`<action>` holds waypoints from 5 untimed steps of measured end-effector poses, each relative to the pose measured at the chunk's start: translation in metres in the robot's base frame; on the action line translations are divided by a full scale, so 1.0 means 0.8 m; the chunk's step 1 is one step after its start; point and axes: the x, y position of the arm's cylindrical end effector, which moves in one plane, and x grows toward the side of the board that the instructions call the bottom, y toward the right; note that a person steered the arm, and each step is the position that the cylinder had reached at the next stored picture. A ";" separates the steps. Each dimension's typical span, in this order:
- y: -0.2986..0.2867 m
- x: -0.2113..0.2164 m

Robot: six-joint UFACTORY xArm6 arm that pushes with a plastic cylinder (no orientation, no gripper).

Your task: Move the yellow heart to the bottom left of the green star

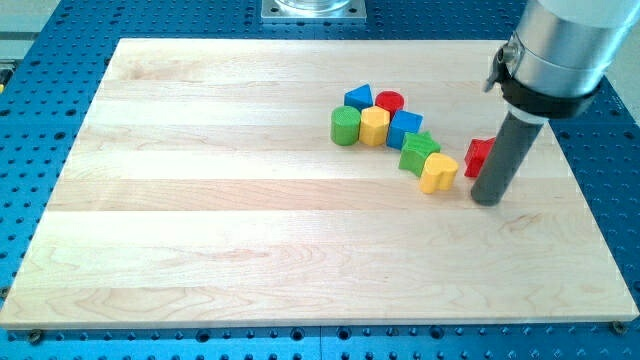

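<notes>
The yellow heart (438, 172) lies on the wooden board right of centre, touching the lower right side of the green star (419, 151). My tip (487, 199) rests on the board just to the right of the heart, a small gap between them. The rod partly hides a red block (479, 156) behind it.
A cluster sits up and left of the star: a blue cube (404, 127), a yellow block (375, 126), a green cylinder (346, 125), a blue triangle (358, 97) and a red cylinder (389, 101). The board's right edge (590, 190) is near my tip.
</notes>
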 end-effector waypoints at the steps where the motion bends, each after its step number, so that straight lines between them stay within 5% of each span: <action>1: -0.082 -0.009; 2: -0.151 0.021; 4: -0.137 -0.036; 5: -0.164 -0.014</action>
